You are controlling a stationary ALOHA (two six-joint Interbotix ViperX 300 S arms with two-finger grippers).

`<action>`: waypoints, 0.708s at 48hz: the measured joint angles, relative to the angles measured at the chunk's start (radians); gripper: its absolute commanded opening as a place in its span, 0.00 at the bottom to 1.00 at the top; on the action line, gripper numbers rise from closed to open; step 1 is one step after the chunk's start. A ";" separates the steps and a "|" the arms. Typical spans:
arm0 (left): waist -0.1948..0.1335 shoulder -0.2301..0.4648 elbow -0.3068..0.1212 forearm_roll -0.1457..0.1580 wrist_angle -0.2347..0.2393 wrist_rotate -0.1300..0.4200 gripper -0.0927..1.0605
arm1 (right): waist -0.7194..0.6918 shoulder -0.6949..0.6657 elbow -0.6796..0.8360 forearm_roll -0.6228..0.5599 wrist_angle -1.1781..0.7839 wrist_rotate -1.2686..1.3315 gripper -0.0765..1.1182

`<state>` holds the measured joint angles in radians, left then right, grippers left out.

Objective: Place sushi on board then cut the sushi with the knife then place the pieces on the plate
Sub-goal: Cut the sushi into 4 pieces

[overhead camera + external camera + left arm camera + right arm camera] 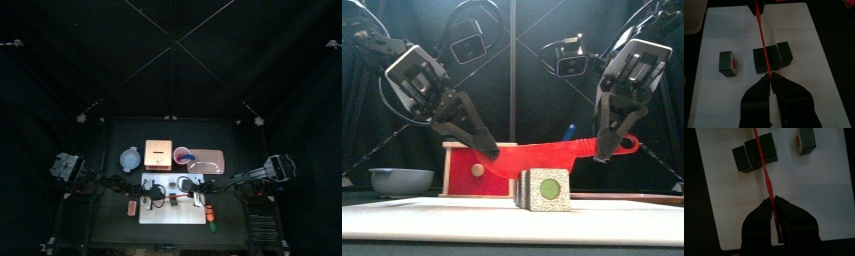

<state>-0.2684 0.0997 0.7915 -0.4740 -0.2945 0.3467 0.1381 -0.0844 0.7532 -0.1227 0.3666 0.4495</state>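
Red knife [556, 153] pinched at both ends by left claw [771, 82] and right claw [773, 205] over sushi [545, 190]; uneven push could tip or skid it.

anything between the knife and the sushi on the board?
Nothing visible. The red knife, held by left tool and right tool, hangs directly over the two joined sushi blocks; the third block lies apart, off the blade's line.

Black back curtain [171, 60], dim booth, small black table [127, 132]
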 measured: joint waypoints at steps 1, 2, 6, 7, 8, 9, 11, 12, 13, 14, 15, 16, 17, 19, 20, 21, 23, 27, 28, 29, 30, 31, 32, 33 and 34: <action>0.000 0.000 0.000 0.000 0.000 0.000 0.45 | -0.002 0.005 0.000 0.000 0.000 0.002 0.41; 0.000 0.003 0.000 -0.002 0.002 0.000 0.45 | 0.000 0.008 0.000 0.000 0.000 0.002 0.41; 0.000 0.014 -0.002 -0.008 0.002 0.000 0.45 | -0.002 0.026 -0.002 0.000 -0.005 0.002 0.41; 0.000 0.015 -0.002 -0.009 0.000 0.000 0.45 | 0.000 0.031 -0.003 0.000 -0.005 0.002 0.41; 0.000 0.018 -0.002 -0.009 0.000 0.000 0.45 | 0.000 0.035 -0.003 0.000 -0.005 0.002 0.41; 0.000 0.020 -0.003 -0.012 0.000 0.000 0.45 | -0.002 0.038 -0.005 0.000 -0.005 0.002 0.41; 0.000 0.025 -0.005 -0.015 0.000 0.000 0.45 | -0.002 0.046 -0.006 0.000 -0.006 0.000 0.41; 0.002 0.028 -0.005 -0.018 0.000 -0.002 0.45 | -0.002 0.052 -0.008 0.000 -0.008 0.002 0.41; 0.000 0.032 -0.005 -0.020 0.000 -0.002 0.45 | -0.002 0.058 -0.009 0.000 -0.009 0.002 0.41; 0.000 0.037 -0.005 -0.023 0.000 0.000 0.45 | -0.002 0.064 -0.009 0.000 -0.011 0.000 0.41; 0.000 0.040 -0.003 -0.026 0.000 0.000 0.45 | -0.002 0.069 -0.009 0.000 -0.012 0.002 0.41; 0.000 0.044 -0.005 -0.028 0.000 -0.002 0.45 | -0.002 0.074 -0.009 0.000 -0.014 0.002 0.41; 0.000 0.049 -0.005 -0.029 0.000 -0.002 0.45 | 0.000 0.077 -0.011 0.000 -0.015 0.000 0.41; 0.000 0.054 -0.005 -0.032 0.002 0.000 0.45 | -0.002 0.084 -0.014 0.002 -0.017 0.002 0.41; 0.000 0.055 -0.005 -0.034 0.000 -0.002 0.45 | 0.000 0.087 -0.014 0.003 -0.017 0.002 0.41; 0.000 0.055 -0.006 -0.035 0.000 -0.002 0.45 | -0.002 0.091 -0.015 0.005 -0.017 0.002 0.41; 0.000 0.058 -0.008 -0.037 0.000 0.000 0.45 | 0.000 0.097 -0.017 0.006 -0.017 0.002 0.41; 0.000 0.058 -0.009 -0.038 0.000 0.000 0.45 | -0.002 0.104 -0.018 0.006 -0.015 0.002 0.41; 0.000 0.058 -0.009 -0.038 0.000 0.000 0.45 | 0.000 0.106 -0.018 0.006 -0.017 0.002 0.41; 0.000 0.058 -0.011 -0.038 0.000 0.000 0.45 | 0.000 0.106 -0.018 0.008 -0.017 0.002 0.41; 0.000 0.058 -0.009 -0.038 0.000 0.000 0.45 | -0.002 0.106 -0.020 0.006 -0.017 0.002 0.41; 0.000 0.058 -0.011 -0.038 0.000 0.000 0.45 | -0.002 0.106 -0.018 0.008 -0.017 0.002 0.41; 0.000 0.058 -0.009 -0.038 0.000 0.000 0.45 | 0.000 0.106 -0.018 0.006 -0.015 0.002 0.41; 0.000 0.058 -0.011 -0.038 -0.002 0.002 0.45 | 0.000 0.106 -0.020 0.006 -0.017 0.002 0.41; 0.000 0.058 -0.011 -0.038 0.000 0.002 0.45 | 0.000 0.106 -0.020 0.006 -0.015 0.002 0.41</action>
<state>-0.2684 0.1580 0.7808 -0.5123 -0.2945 0.3482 0.1381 0.0215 0.7332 -0.1166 0.3513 0.4510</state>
